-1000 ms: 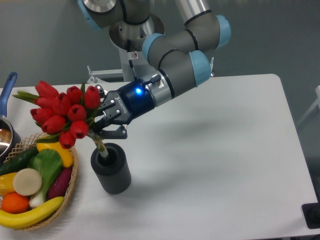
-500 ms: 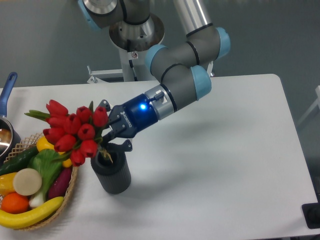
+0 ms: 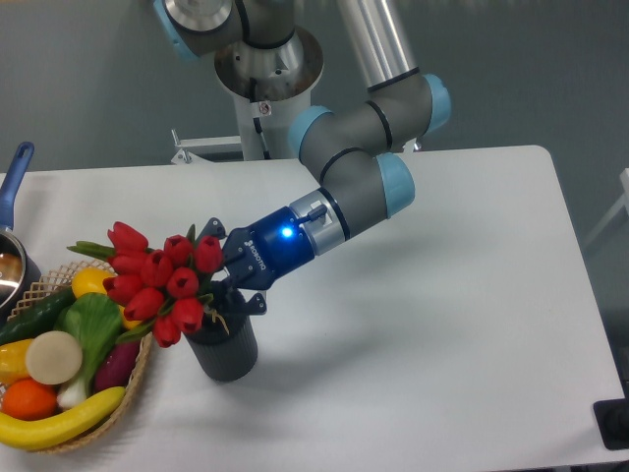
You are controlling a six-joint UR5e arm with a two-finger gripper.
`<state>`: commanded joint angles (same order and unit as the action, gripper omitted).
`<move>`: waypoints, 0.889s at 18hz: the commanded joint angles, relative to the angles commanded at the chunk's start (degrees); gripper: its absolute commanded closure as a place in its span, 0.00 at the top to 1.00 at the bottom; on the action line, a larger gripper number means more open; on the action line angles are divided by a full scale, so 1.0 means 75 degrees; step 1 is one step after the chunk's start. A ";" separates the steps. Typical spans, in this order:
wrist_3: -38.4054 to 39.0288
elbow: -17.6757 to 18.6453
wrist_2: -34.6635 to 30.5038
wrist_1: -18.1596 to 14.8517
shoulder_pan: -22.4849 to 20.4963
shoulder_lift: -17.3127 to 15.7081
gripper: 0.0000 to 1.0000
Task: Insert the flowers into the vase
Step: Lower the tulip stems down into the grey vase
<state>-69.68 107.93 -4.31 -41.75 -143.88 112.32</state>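
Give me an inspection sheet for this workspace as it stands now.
Surface: white table, bare on the right half.
Job's things: flowers leaning left over the basket, stems reaching down into the vase, which stands upright.
Clutter: wicker basket of fruit and vegetables at the left edge; a pot with a blue handle behind it.
Gripper: gripper low over the vase mouth at the flower stems; whether its jaws are shut cannot be told.
Cables: a dark one hangs by the robot base behind the table.
Surroundings: grey wall; robot base behind the table; dark object at the lower right edge.
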 joint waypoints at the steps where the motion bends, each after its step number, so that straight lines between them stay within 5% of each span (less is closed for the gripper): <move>1: -0.0141 0.0059 0.0000 0.0000 -0.0023 0.0012 0.27; 12: -0.0482 0.0176 -0.0012 0.0000 -0.0024 0.0351 0.31; 13: -0.0668 0.0176 -0.0139 0.0000 -0.0024 0.0386 0.44; 16: -0.0869 0.0188 -0.0316 0.0000 -0.0035 0.0410 0.59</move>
<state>-76.20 109.34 -6.68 -41.75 -144.14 115.40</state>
